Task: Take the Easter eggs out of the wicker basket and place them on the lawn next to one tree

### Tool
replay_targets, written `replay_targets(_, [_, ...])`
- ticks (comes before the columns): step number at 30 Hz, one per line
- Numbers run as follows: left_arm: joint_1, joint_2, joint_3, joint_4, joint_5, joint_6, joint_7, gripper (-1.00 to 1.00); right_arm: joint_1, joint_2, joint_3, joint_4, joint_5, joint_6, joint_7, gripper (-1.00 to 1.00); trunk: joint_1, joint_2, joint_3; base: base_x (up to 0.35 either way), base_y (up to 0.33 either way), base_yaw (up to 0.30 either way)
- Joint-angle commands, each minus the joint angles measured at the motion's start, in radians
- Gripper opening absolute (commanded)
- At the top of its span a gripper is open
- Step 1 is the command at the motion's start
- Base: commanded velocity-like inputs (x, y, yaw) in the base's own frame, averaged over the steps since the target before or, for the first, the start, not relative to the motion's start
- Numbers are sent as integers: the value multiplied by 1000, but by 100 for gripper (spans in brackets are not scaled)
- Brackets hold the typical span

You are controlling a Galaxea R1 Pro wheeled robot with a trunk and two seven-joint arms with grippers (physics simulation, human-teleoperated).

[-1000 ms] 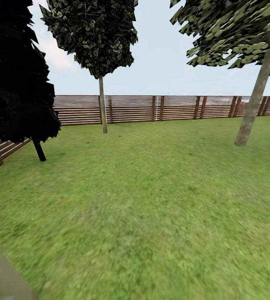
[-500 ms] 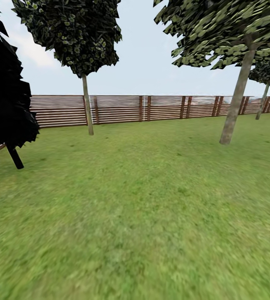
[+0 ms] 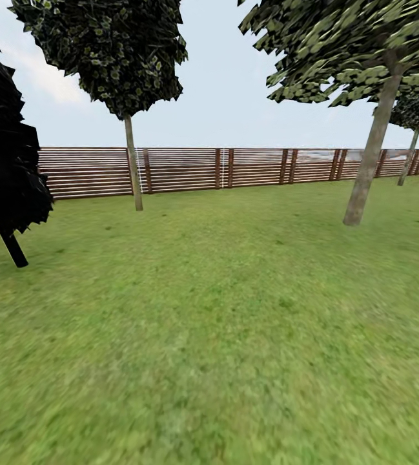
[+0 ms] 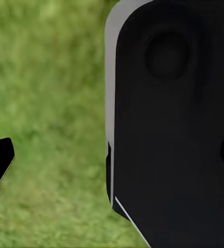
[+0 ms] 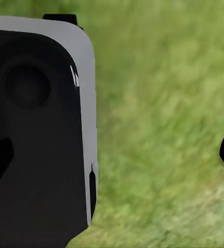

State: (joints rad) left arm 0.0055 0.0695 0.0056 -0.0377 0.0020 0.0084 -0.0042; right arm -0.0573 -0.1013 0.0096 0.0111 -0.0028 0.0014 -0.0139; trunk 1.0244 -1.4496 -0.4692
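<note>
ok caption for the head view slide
Open lawn ringed by a slatted fence, grey-trunked tree at right, black tree at left.

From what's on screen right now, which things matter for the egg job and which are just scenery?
Matter for the job:
- the lawn, where the eggs are to be placed
- grey-brown-trunked tree, a candidate drop spot
- thinner-trunked tree, another candidate

Just scenery:
- all-black tree
- slatted wooden fence
- far tree by the fence

My view: mottled green lawn (image 3: 222, 336), brown horizontal-slat fence (image 3: 190, 169), grey-brown mottled trunk of the tree (image 3: 368, 161) under green leaves. An all-black tree (image 3: 6, 148) stands before pale blue sky (image 3: 228, 97). My body panel (image 4: 174, 129) is black, grey-edged.
</note>
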Motion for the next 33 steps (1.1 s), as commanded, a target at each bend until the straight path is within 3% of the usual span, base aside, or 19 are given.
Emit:
replay_targets(1, [1,0,1,-2,0,1,0,100,-1,0,1,1,0,0,-1,100,1,0,-1,335,0,0])
replay_targets(33, [1,-1,1,-1,0,1,0,100,-1,0,0,1,-3,0,-1,100,1,0,-1,335,0,0])
